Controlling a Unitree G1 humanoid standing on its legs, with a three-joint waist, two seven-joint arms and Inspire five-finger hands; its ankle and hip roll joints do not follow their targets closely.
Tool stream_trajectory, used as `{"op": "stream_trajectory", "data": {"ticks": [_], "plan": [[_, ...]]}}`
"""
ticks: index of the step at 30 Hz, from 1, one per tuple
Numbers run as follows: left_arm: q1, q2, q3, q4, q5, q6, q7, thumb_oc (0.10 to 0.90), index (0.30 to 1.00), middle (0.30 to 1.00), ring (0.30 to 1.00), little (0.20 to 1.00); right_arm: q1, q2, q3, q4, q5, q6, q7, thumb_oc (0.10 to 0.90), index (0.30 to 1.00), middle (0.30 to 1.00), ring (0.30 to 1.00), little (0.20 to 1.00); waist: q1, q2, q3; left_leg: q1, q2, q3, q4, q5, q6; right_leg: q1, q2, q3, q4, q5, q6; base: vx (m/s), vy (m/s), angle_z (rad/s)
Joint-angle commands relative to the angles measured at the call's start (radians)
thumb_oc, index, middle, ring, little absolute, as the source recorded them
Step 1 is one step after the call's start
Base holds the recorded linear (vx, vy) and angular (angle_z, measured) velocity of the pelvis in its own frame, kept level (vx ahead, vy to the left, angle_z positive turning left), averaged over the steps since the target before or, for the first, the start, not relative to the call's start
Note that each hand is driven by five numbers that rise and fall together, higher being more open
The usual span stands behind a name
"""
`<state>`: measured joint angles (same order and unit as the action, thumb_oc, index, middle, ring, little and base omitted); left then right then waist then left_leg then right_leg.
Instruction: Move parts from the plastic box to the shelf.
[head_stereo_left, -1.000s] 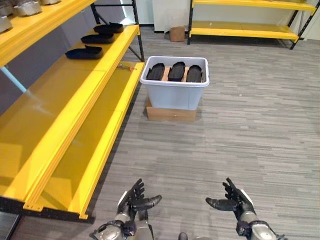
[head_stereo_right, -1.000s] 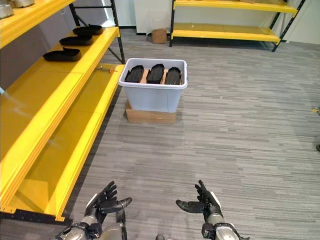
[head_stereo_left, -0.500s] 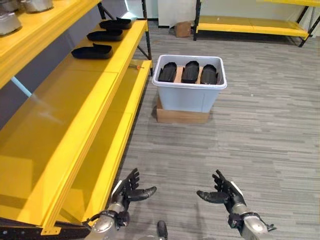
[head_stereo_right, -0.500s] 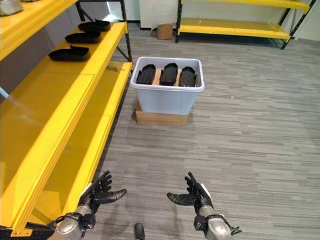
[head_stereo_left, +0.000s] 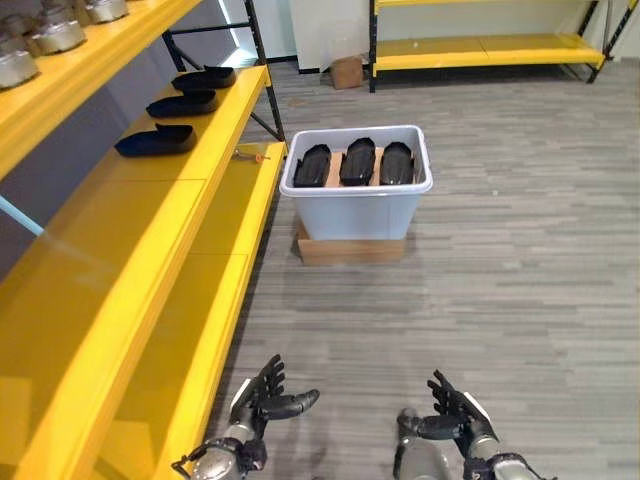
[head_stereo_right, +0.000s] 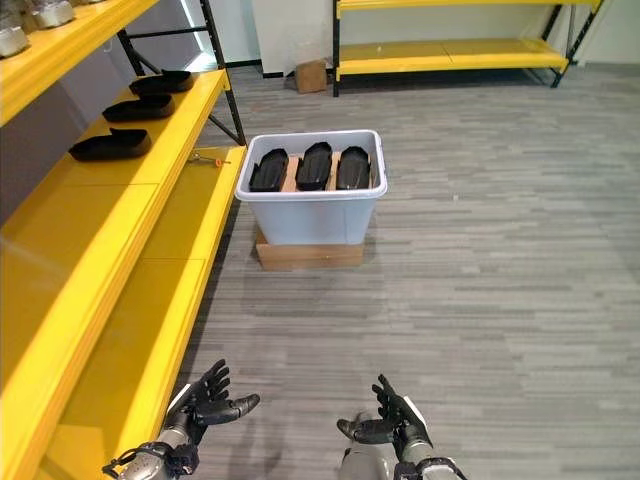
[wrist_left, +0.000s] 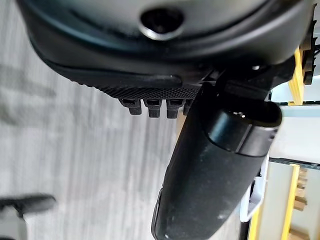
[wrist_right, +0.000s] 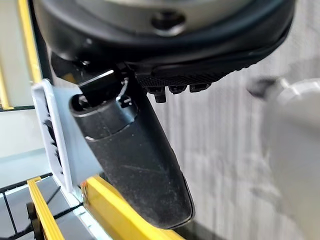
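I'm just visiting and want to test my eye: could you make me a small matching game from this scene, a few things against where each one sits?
Things:
1. plastic box
2. three black parts
3. black trays
4. small cardboard box

Places:
A. on the yellow shelf at the left
B. inside the plastic box
C. on a flat cardboard base
D. on the floor by the far shelf

Pairs: 1-C, 2-B, 3-A, 4-D
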<state>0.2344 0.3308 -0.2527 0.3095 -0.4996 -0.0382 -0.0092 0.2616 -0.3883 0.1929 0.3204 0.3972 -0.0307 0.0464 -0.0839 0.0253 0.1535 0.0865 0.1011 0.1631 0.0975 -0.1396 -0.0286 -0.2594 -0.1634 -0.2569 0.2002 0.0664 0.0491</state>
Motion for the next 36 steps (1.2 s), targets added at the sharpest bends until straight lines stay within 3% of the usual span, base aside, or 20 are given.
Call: {"op": "stream_trajectory", "data": {"ticks": [1,2,3,4,6,7,8,9,10,11,12,13,14,17,18,23,27,29,32,36], "plan": [[-0.096,0.039,0.015,-0.078,-0.013,-0.085,-0.022,0.9,1.0,1.0,1.0,1.0,-0.072,-0.026,-0.023,-0.092,0.047,-0.097,-0.01,0.9,1.0,1.0,1.0,1.0,-0.016,-0.023,-0.041,0.025,0.011,0.026,0.135,-0.011,-0.012,0.044,-0.008,0.014,-0.017,-0.009,0.054,0.28,-0.23,-0.21],[-0.1,0.037,0.012,-0.077,-0.015,-0.084,-0.015,0.9,1.0,1.0,1.0,1.0,-0.077,-0.029,-0.022,-0.093,0.053,-0.098,-0.012,0.9,1.0,1.0,1.0,1.0,-0.016,-0.024,-0.042,0.014,0.028,0.017,0.186,0.026,-0.025,0.055,0.021,0.018,-0.008,-0.039,0.032,0.27,-0.257,-0.2],[-0.092,0.032,0.017,-0.077,-0.026,-0.08,-0.005,0.9,1.0,1.0,1.0,1.0,-0.079,-0.032,-0.019,-0.083,0.055,-0.097,-0.013,0.9,1.0,1.0,1.0,1.0,-0.006,-0.034,-0.04,-0.049,0.055,0.001,0.355,0.126,-0.042,0.093,0.059,0.025,-0.017,-0.075,-0.009,0.33,-0.385,-0.07],[-0.091,0.033,0.015,-0.075,-0.043,-0.08,-0.002,0.9,1.0,1.0,1.0,1.0,-0.085,-0.044,-0.02,-0.089,0.064,-0.101,-0.015,0.9,1.0,1.0,1.0,1.0,0.018,-0.057,-0.012,-0.154,0.039,-0.035,0.535,0.184,-0.051,0.132,0.068,0.032,-0.038,-0.088,-0.035,0.2,-0.309,-0.01],[-0.091,0.035,0.014,-0.076,-0.045,-0.08,0.0,0.9,1.0,1.0,1.0,1.0,-0.088,-0.049,-0.019,-0.09,0.064,-0.101,-0.017,0.9,1.0,1.0,1.0,1.0,0.026,-0.067,0.0,-0.189,0.024,-0.044,0.581,0.185,-0.055,0.146,0.065,0.029,-0.046,-0.092,-0.038,0.09,-0.127,-0.08],[-0.081,0.042,0.014,-0.084,-0.05,-0.076,0.001,0.9,1.0,1.0,1.0,1.0,-0.088,-0.055,-0.02,-0.089,0.06,-0.099,-0.026,0.9,1.0,1.0,1.0,1.0,0.043,-0.079,0.021,-0.259,0.025,-0.024,0.573,0.152,-0.048,0.173,0.063,0.025,-0.058,-0.103,-0.035,0.11,-0.05,-0.26],[-0.074,0.045,0.015,-0.087,-0.053,-0.073,0.0,0.9,1.0,1.0,1.0,1.0,-0.088,-0.052,-0.021,-0.084,0.061,-0.099,-0.03,0.9,1.0,1.0,1.0,1.0,0.049,-0.084,0.023,-0.298,0.027,-0.01,0.541,0.137,-0.04,0.179,0.061,0.023,-0.069,-0.1,-0.03,0.27,0.0,-0.19],[-0.049,0.051,0.023,-0.086,-0.053,-0.071,0.001,0.9,1.0,1.0,1.0,1.0,-0.079,-0.049,-0.029,-0.081,0.058,-0.102,-0.036,0.9,1.0,1.0,1.0,1.0,0.061,-0.092,0.021,-0.335,0.083,0.017,0.409,0.119,-0.029,0.214,0.056,0.03,-0.094,-0.112,-0.013,0.18,0.049,-0.22],[-0.049,0.051,0.023,-0.086,-0.053,-0.071,0.001,0.9,1.0,1.0,1.0,1.0,-0.078,-0.049,-0.029,-0.081,0.058,-0.102,-0.036,0.9,1.0,1.0,1.0,1.0,0.061,-0.092,0.022,-0.335,0.083,0.017,0.408,0.119,-0.028,0.214,0.056,0.03,-0.094,-0.112,-0.013,0.31,0.154,-0.1],[-0.026,0.056,0.034,-0.087,-0.044,-0.07,0.003,0.9,1.0,1.0,1.0,1.0,-0.066,-0.051,-0.035,-0.073,0.052,-0.104,-0.039,0.9,1.0,1.0,1.0,1.0,0.074,-0.096,0.018,-0.332,0.122,0.011,0.232,0.149,-0.032,0.244,0.049,0.044,-0.111,-0.119,0.001,0.16,0.104,-0.15],[-0.026,0.056,0.034,-0.087,-0.044,-0.07,0.003,0.9,1.0,1.0,1.0,1.0,-0.066,-0.051,-0.035,-0.073,0.052,-0.104,-0.039,0.9,1.0,1.0,1.0,1.0,0.074,-0.096,0.018,-0.33,0.121,0.012,0.23,0.15,-0.032,0.245,0.049,0.044,-0.112,-0.119,0.002,0.45,0.313,-0.36],[-0.014,0.053,0.047,-0.08,-0.022,-0.066,0.003,0.9,1.0,1.0,1.0,1.0,-0.051,-0.052,-0.037,-0.06,0.042,-0.104,-0.032,0.9,1.0,1.0,1.0,1.0,0.085,-0.073,0.005,-0.325,0.174,-0.012,0.003,0.311,-0.086,0.287,0.055,0.05,-0.14,-0.128,0.018,0.29,0.207,-0.38],[-0.013,0.053,0.047,-0.081,-0.021,-0.066,0.003,0.9,1.0,1.0,1.0,1.0,-0.05,-0.052,-0.037,-0.061,0.042,-0.104,-0.032,0.9,1.0,1.0,1.0,1.0,0.085,-0.073,0.005,-0.319,0.174,-0.011,-0.004,0.315,-0.087,0.289,0.055,0.05,-0.142,-0.127,0.018,0.38,0.274,-0.36],[-0.019,0.056,0.057,-0.082,-0.024,-0.069,-0.007,0.9,1.0,1.0,1.0,1.0,-0.04,-0.046,-0.04,-0.064,0.031,-0.091,-0.015,0.9,1.0,1.0,1.0,1.0,0.091,-0.069,-0.013,-0.283,0.14,-0.009,-0.023,0.278,-0.08,0.331,0.031,0.063,-0.154,-0.13,0.038,0.33,0.246,-0.18],[-0.033,0.067,0.055,-0.086,-0.019,-0.071,-0.01,0.9,1.0,1.0,1.0,1.0,-0.038,-0.029,-0.04,-0.068,0.03,-0.085,-0.003,0.9,1.0,1.0,1.0,1.0,0.087,-0.07,-0.038,-0.275,0.097,0.007,-0.025,0.258,-0.065,0.341,0.006,0.07,-0.151,-0.124,0.053,0.35,0.277,-0.44],[-0.043,0.076,0.049,-0.092,-0.016,-0.072,-0.006,0.9,1.0,1.0,1.0,1.0,-0.047,-0.014,-0.031,-0.069,0.028,-0.081,-0.005,0.9,1.0,1.0,1.0,1.0,0.091,-0.08,-0.054,-0.272,0.049,0.024,-0.019,0.225,-0.038,0.341,-0.029,0.075,-0.146,-0.115,0.076,0.21,0.186,0.0],[-0.046,0.08,0.043,-0.089,-0.02,-0.069,0.0,0.9,1.0,1.0,1.0,1.0,-0.068,0.003,-0.01,-0.085,0.024,-0.081,-0.002,0.9,1.0,1.0,1.0,1.0,0.095,-0.087,-0.072,-0.289,-0.019,0.034,0.018,0.163,0.004,0.329,-0.083,0.077,-0.125,-0.069,0.11,0.17,0.184,0.07],[-0.049,0.08,0.043,-0.085,-0.018,-0.067,0.001,0.9,1.0,1.0,1.0,1.0,-0.075,0.003,-0.006,-0.085,0.018,-0.082,-0.002,0.9,1.0,1.0,1.0,1.0,0.098,-0.085,-0.075,-0.284,-0.034,0.036,0.019,0.148,0.016,0.313,-0.096,0.071,-0.079,-0.057,0.119,0.12,0.157,0.14],[-0.049,0.091,0.031,-0.087,-0.007,-0.062,-0.006,0.9,1.0,1.0,1.0,1.0,-0.078,0.008,0.015,-0.09,0.005,-0.08,0.007,0.9,1.0,1.0,1.0,1.0,0.073,-0.048,-0.038,-0.204,-0.074,0.029,0.005,0.105,0.072,0.178,-0.1,0.093,0.267,0.07,0.104,0.14,0.227,0.28],[-0.053,0.091,0.028,-0.079,0.0,-0.061,-0.007,0.9,1.0,1.0,1.0,1.0,-0.062,0.012,0.018,-0.096,0.008,-0.078,0.009,0.9,1.0,1.0,1.0,1.0,0.044,-0.028,-0.005,-0.128,-0.081,0.02,-0.029,0.085,0.08,0.066,-0.067,0.074,0.323,0.014,0.082,0.17,0.087,0.34]]}}
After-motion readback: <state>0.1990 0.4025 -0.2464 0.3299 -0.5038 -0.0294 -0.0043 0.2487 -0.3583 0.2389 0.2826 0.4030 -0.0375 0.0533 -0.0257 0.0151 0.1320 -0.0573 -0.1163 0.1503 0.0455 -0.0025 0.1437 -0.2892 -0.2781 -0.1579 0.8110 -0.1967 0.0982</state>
